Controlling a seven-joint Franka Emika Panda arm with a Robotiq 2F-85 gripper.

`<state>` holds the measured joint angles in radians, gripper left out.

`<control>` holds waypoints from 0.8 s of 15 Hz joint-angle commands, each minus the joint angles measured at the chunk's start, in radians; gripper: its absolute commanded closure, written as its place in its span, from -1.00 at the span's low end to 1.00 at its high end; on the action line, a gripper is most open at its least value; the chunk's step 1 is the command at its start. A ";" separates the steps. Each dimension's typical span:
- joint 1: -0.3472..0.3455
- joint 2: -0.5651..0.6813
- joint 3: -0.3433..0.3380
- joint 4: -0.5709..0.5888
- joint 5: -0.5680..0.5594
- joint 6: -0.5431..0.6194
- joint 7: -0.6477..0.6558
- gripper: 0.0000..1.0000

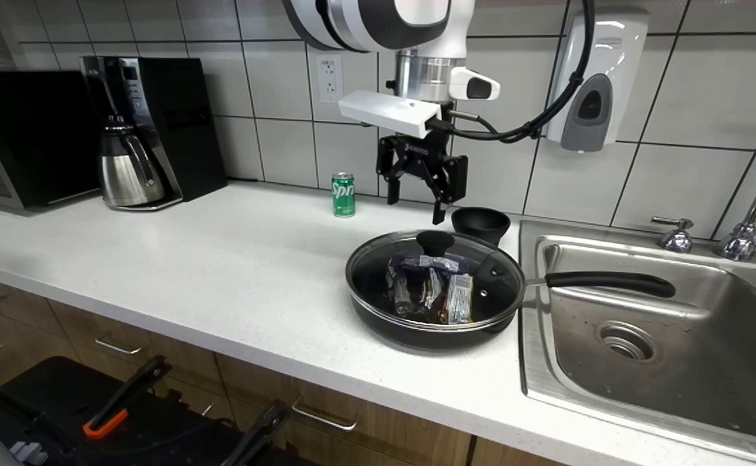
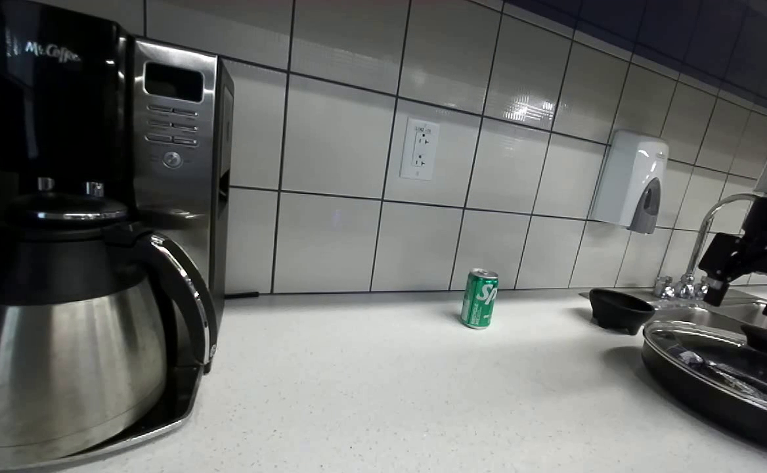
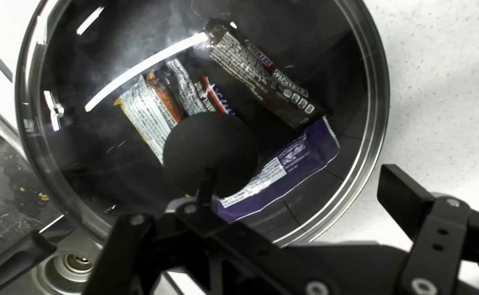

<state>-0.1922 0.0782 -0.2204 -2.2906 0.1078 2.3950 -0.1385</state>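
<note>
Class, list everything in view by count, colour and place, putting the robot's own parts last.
Wall: one, pale tiled, behind counter
Counter: one, white, above drawers
Drawers: several, brown, under counter
Pan: one, black, on counter
Lid: one, clear, on pan
Wrapped bars: at least four, mixed colours, under lid
Bowl: one, black, beside pan
Sprite can: one, green, on counter
Coffee maker: one, black-silver, on counter
Carafe: one, silver, in coffee maker
Boxy appliance: one, black, beside coffee maker
Outlet: one, white, on wall
Soap dispenser: one, white-grey, on wall
Sink: one, silver, beside pan
Faucet: one, silver, behind sink
Clamps: two, black-orange, before drawers
Arm: one, white-grey, above counter
Gripper: one, black, open above lid knob
</note>
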 commanded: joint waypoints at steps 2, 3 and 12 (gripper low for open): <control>0.026 -0.146 0.034 -0.145 -0.068 0.022 0.010 -1.00; 0.033 -0.170 0.040 -0.170 -0.086 0.022 0.019 -1.00; 0.072 -0.391 0.104 -0.392 -0.176 0.072 0.038 -1.00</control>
<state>-0.1238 -0.2044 -0.1409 -2.5932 -0.0324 2.4381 -0.1317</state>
